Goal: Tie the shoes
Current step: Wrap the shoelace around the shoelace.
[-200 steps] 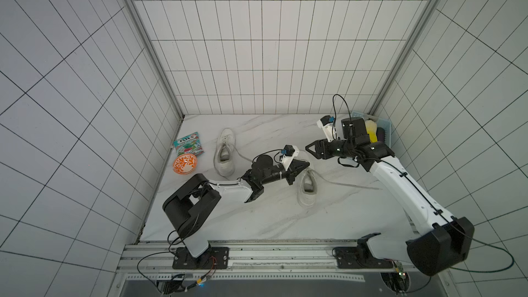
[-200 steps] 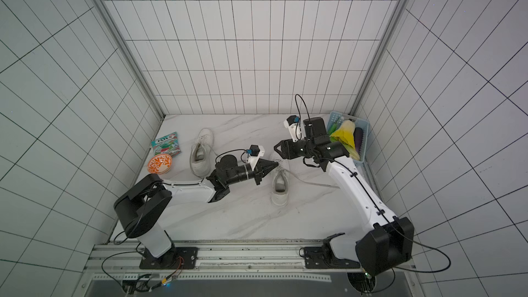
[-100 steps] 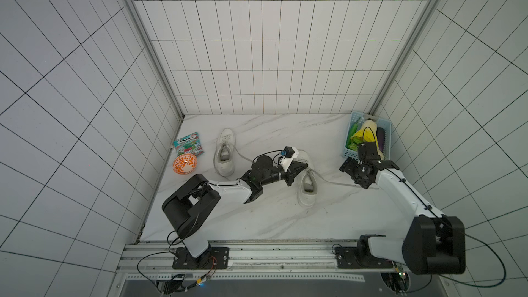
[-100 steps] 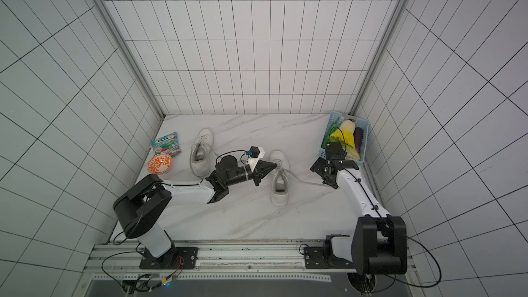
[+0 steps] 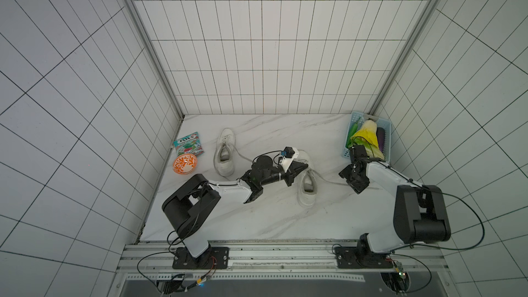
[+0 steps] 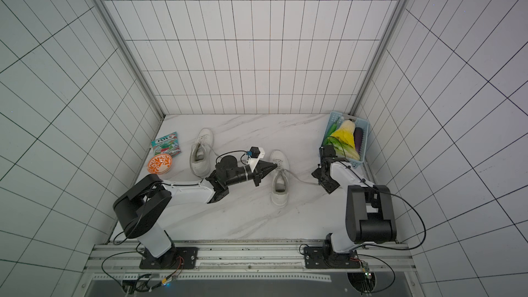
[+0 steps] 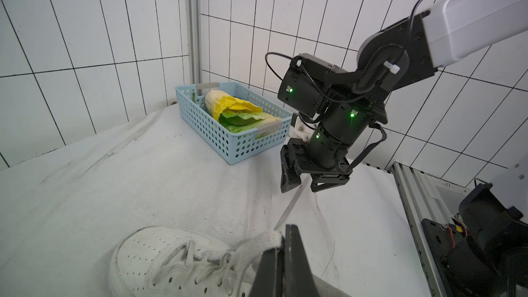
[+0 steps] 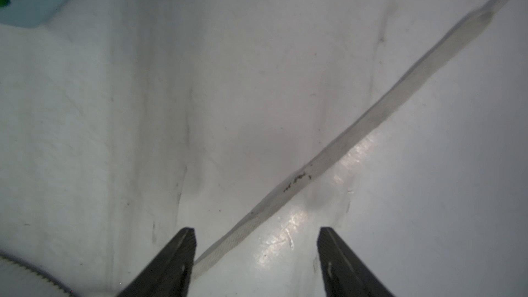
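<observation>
In a top view, one shoe [image 5: 307, 187] lies central on the surface [image 5: 257, 212], its mate [image 5: 225, 152] at ten o'clock; the right hand [image 5: 352, 180] hangs at three o'clock.

Left wrist view: the left hand [image 7: 281, 241] is shut, seemingly pinching a lace loop [image 7: 265, 238].

Right wrist view: the right hand's jaws stand apart astride the loose lace [image 8: 303, 177].

Probably gathering the second strand; next, close squarely on it.

left hand [image 7: 283, 237] pinched tight, right hand [image 8: 257, 234] spread, pointing down.

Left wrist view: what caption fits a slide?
The left gripper pinches the lace of a shoe while the open right gripper straddles it farther out.
</observation>
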Controlling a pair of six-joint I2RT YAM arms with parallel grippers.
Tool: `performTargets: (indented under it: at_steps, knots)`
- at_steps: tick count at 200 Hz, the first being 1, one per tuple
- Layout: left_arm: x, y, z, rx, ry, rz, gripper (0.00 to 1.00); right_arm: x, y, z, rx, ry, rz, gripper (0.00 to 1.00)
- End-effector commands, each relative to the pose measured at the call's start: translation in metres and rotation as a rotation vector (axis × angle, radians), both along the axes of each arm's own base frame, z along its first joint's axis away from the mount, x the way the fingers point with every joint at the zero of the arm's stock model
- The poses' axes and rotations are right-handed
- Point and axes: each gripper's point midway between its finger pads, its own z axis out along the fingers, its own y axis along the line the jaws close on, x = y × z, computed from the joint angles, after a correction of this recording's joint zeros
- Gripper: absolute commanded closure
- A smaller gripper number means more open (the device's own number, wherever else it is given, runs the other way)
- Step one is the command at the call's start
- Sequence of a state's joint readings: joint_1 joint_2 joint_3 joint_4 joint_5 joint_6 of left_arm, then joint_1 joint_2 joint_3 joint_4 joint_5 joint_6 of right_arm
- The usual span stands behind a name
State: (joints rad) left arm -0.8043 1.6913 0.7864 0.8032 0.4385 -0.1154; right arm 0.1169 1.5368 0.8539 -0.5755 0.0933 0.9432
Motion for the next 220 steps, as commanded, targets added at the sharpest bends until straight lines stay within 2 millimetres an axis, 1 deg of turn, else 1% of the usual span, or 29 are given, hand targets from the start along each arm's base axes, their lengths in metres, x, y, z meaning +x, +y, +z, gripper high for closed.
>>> performTargets:
  at_steps: [1, 28, 37, 43, 54, 76, 86, 96, 101, 122, 132, 142, 160, 181, 201, 204, 220]
  knots:
    - [-0.004, -0.002, -0.002, 0.006, -0.012, -0.019, 1.0, 0.003, -0.006, -0.006, -0.023, 0.029, -0.04, 0.38]
    - [-0.003, -0.002, -0.001, 0.007, -0.02, -0.018, 1.0, -0.003, -0.005, -0.021, -0.02, 0.083, -0.05, 0.41]
    - [-0.003, -0.002, 0.0, 0.004, -0.024, -0.018, 1.0, -0.005, -0.004, -0.025, -0.012, 0.092, -0.05, 0.44]
    - [-0.003, -0.001, 0.0, 0.005, -0.023, -0.016, 1.0, -0.005, -0.004, -0.024, -0.018, 0.092, -0.048, 0.49]
    - [-0.003, -0.001, 0.001, 0.004, -0.024, -0.016, 1.0, -0.004, -0.004, -0.025, -0.013, 0.082, -0.048, 0.52]
    - [-0.003, -0.001, 0.0, 0.006, -0.022, -0.017, 1.0, -0.003, 0.001, -0.026, 0.02, 0.062, -0.042, 0.67]
    - [-0.003, -0.001, 0.0, 0.005, -0.023, -0.017, 1.0, 0.0, 0.007, -0.025, 0.056, 0.049, -0.034, 0.8]
    - [-0.003, -0.001, 0.0, 0.005, -0.023, -0.02, 1.0, 0.005, 0.011, -0.022, 0.084, 0.025, -0.013, 0.99]
    - [-0.003, -0.001, 0.0, 0.005, -0.023, -0.023, 1.0, 0.008, 0.013, -0.018, 0.089, 0.009, 0.002, 1.0]
    - [-0.004, 0.001, -0.001, 0.005, -0.03, -0.026, 1.0, 0.025, 0.015, 0.013, 0.079, -0.119, 0.084, 1.0]
    - [-0.005, 0.002, 0.0, 0.002, -0.038, -0.026, 1.0, 0.038, 0.021, 0.037, 0.089, -0.223, 0.158, 1.0]
    - [-0.005, 0.003, 0.0, -0.002, -0.044, -0.026, 1.0, 0.048, 0.033, 0.062, 0.124, -0.328, 0.248, 1.0]
    - [-0.005, 0.006, 0.0, -0.011, -0.045, -0.028, 1.0, 0.063, 0.061, 0.109, 0.218, -0.507, 0.399, 1.0]
    - [-0.005, 0.01, -0.001, -0.021, -0.034, -0.035, 1.0, 0.071, 0.096, 0.156, 0.326, -0.643, 0.558, 1.0]
    - [-0.004, 0.014, -0.004, -0.021, -0.023, -0.038, 1.0, 0.073, 0.135, 0.194, 0.395, -0.72, 0.711, 1.0]
    - [-0.004, 0.014, -0.004, -0.021, -0.023, -0.041, 1.0, 0.073, 0.141, 0.196, 0.406, -0.723, 0.734, 1.0]
    - [-0.005, 0.016, -0.008, -0.017, -0.018, -0.044, 1.0, 0.073, 0.177, 0.221, 0.437, -0.771, 0.851, 1.0]
